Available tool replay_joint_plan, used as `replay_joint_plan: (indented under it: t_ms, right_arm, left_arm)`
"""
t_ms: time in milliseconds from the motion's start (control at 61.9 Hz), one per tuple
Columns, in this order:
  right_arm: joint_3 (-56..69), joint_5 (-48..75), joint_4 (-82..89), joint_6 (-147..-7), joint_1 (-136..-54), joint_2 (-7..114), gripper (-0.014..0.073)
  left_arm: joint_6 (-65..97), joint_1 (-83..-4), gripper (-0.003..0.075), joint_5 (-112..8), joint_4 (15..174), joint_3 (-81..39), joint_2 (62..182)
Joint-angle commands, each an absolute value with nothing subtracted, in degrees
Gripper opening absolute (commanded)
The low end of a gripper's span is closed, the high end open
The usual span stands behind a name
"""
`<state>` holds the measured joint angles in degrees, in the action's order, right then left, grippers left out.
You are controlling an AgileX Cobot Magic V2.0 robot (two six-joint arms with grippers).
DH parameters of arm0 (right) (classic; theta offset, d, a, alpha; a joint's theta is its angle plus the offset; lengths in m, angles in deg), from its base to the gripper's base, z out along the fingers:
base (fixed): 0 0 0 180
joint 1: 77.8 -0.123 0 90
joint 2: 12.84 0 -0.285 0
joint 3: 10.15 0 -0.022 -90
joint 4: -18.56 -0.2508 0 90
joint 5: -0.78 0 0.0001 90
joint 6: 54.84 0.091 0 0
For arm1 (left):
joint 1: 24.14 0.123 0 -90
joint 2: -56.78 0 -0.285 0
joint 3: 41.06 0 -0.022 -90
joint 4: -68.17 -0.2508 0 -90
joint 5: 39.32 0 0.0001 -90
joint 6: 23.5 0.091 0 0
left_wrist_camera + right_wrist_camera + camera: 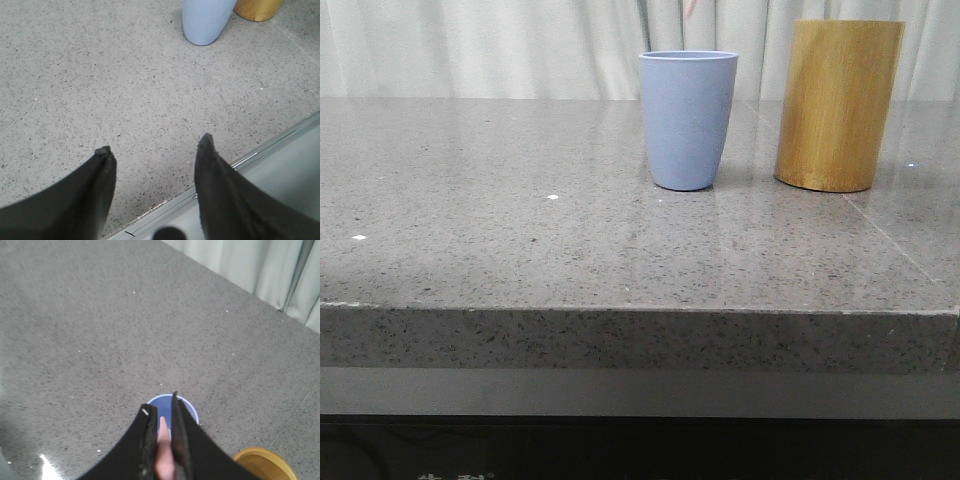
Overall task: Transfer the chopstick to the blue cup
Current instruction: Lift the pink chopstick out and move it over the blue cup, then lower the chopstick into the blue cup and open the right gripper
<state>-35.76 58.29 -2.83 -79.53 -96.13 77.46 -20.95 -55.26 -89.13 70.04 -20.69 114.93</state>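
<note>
The right pincer (pixel 164 440) pinched the pink chopstick (pixel 163 450) between its fingers, directly above the blue cup (pixel 687 120); the fingers hid most of the stick and part of the cup's rim. In the front view only a pink tip showed above the cup, cut off by the frame. The bamboo holder (pixel 838 104) stood just beside the cup on the grey bench (pixel 520 230). The left pincer (pixel 155 150) hung spread and empty near the bench edge, well apart from the cup.

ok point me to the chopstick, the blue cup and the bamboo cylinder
chopstick (pixel 163 432): right wrist view, pink tip between fingers
blue cup (pixel 686 120): front view, side wall
bamboo cylinder (pixel 838 105): front view, side wall
</note>
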Motion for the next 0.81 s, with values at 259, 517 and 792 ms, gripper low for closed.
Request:
replay_joint_plan:
  t_ms: [259,517,792]
  right_arm:
    - [-34.3,49.0,-1.9,-80.2,-97.2,83.9,-0.0062]
    - [-34.3,48.4,-2.0,-80.2,-97.2,87.1,0.0291]
    - [-36.2,51.4,-1.4,-80.1,-97.0,84.9,0.0405]
  left_arm:
    - [-21.0,-55.2,0.0368,-84.6,70.7,-22.2,114.6]
    - [-21.0,-55.2,0.0368,-84.3,70.7,-22.2,114.6]
    - [-21.0,-55.2,0.0368,-84.3,70.7,-22.2,114.6]
